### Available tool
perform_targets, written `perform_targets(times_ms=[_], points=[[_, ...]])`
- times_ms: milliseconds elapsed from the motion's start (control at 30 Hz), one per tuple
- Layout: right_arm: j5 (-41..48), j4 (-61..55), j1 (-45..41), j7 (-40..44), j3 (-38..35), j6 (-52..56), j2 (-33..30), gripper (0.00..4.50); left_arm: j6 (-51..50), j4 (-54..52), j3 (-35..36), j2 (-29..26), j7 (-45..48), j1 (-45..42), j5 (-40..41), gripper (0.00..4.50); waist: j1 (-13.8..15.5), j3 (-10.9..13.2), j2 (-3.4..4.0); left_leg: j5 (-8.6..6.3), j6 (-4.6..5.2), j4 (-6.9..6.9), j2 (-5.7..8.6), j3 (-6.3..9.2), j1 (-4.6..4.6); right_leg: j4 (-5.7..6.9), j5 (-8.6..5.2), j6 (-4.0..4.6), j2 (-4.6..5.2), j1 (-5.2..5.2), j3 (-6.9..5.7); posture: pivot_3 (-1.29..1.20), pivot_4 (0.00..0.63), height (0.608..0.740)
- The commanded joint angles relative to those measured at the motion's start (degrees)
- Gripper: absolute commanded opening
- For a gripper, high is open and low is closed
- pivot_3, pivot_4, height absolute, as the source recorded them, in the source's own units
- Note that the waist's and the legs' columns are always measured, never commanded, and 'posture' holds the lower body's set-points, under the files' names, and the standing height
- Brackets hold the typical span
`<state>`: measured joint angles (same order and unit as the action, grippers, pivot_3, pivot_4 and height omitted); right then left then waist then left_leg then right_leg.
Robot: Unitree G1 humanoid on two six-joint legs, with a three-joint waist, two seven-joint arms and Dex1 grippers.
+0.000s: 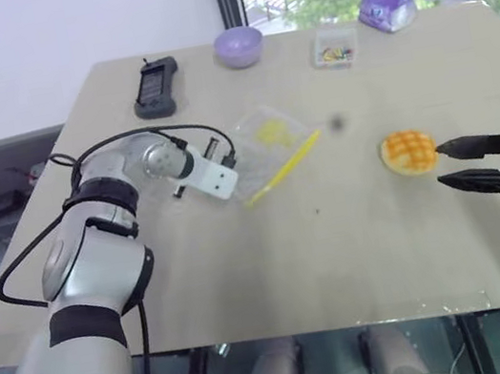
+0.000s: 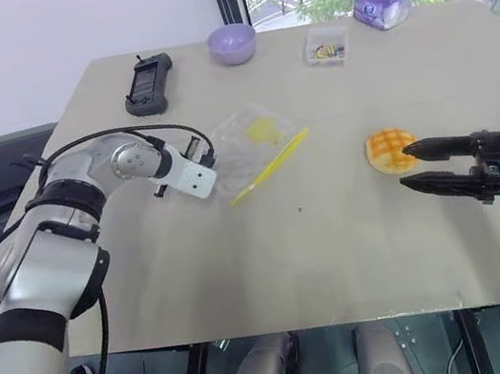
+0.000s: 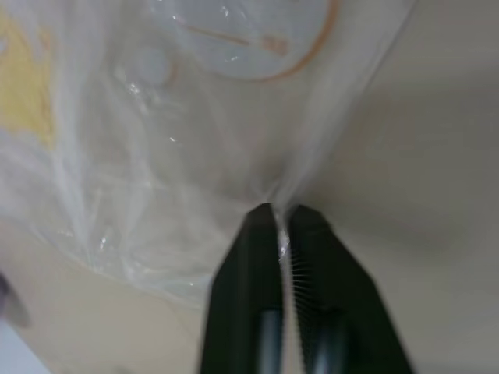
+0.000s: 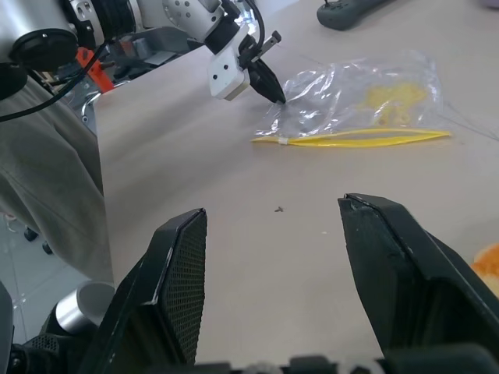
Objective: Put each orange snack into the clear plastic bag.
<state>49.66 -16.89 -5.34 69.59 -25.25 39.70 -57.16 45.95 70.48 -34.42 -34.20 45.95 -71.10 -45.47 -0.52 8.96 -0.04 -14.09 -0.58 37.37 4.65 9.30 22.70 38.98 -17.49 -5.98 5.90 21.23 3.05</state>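
- The orange snack (image 1: pixel 408 151) sits dome-up on the right side of the table (image 1: pixel 340 258), well apart from the clear plastic bag (image 1: pixel 267 145). It is round, so it has no real long axis; its grid top faces up.
- The right gripper (image 2: pixel 409 168) hovers just beside the snack, its 2 fingers spread and holding nothing. The upper fingertip overlaps the snack's near edge in the head views; whether it touches, I cannot tell.
- The bag lies flat near the middle of the table. Its long axis follows the yellow strip (image 1: pixel 284 168), running diagonally from the near-left toward the far-right, so that strip edge faces the snack and the right arm.
- The left gripper (image 4: pixel 278 99) is pressed together on a thin fold at the bag's corner, opposite the far end of the strip.
- Risk 1: the pinch takes only a sliver of slick film, so a lift could let it slide out, or raise both layers together and leave the mouth shut.
- Risk 2: the bag is limp, so 1 corner hold may let it fold over on itself as the snack comes in.
- Risk 3: the fingers closing off-centre on the dome could roll the snack away or dent it.
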Motion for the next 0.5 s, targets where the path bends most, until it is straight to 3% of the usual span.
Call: perform_targets(times_ms=[33,167,333,400,500], points=[[1.0,-1.8,0.1,-0.4,-2.3,-0.6,0.1,2.94,2.6,0.6,-2.9,2.0,-2.1,3.9,-1.4,0.03,0.1,0.0,0.02,0.0,0.01,0.02,0.06,0.04,-0.01,0.01,-0.02,-0.04,0.04,-0.03,-0.01,0.0,0.15,0.74],[1.0,-1.7,-0.1,-0.7,-2.0,-0.7,0.2,2.94,4.2,-0.2,-3.3,1.5,-6.9,5.2,-2.1,0.03,0.3,-0.2,0.07,0.02,0.03,0.04,0.14,0.15,-0.03,0.01,-0.04,-0.09,0.1,-0.1,-0.08,0.0,0.15,0.74],[1.1,-1.8,-0.9,-1.0,-1.1,-0.8,0.4,2.94,8.1,-3.9,0.4,1.7,-21.6,7.2,0.2,0.03,1.1,-0.1,0.06,0.02,0.04,0.06,0.19,0.37,-0.03,-0.01,-0.04,-0.09,0.13,-0.19,-0.25,0.0,0.15,0.74],[1.1,-2.0,-1.0,-1.2,-1.1,-0.8,0.6,2.94,11.3,-5.3,5.3,2.1,-22.9,9.9,7.1,0.03,1.4,-0.1,-0.08,0.03,0.03,0.06,0.2,0.44,0.03,-0.04,-0.04,-0.09,0.14,-0.18,-0.32,0.0,0.15,0.74],[1.2,-2.8,-1.0,-2.1,-0.7,-0.8,1.2,2.94,12.6,-9.7,14.1,3.6,-14.9,16.6,25.2,0.03,1.1,0.0,-0.21,0.04,0.0,0.07,0.21,0.56,0.31,-0.08,-0.03,-0.07,0.17,0.04,-0.41,0.0,0.15,0.74]])
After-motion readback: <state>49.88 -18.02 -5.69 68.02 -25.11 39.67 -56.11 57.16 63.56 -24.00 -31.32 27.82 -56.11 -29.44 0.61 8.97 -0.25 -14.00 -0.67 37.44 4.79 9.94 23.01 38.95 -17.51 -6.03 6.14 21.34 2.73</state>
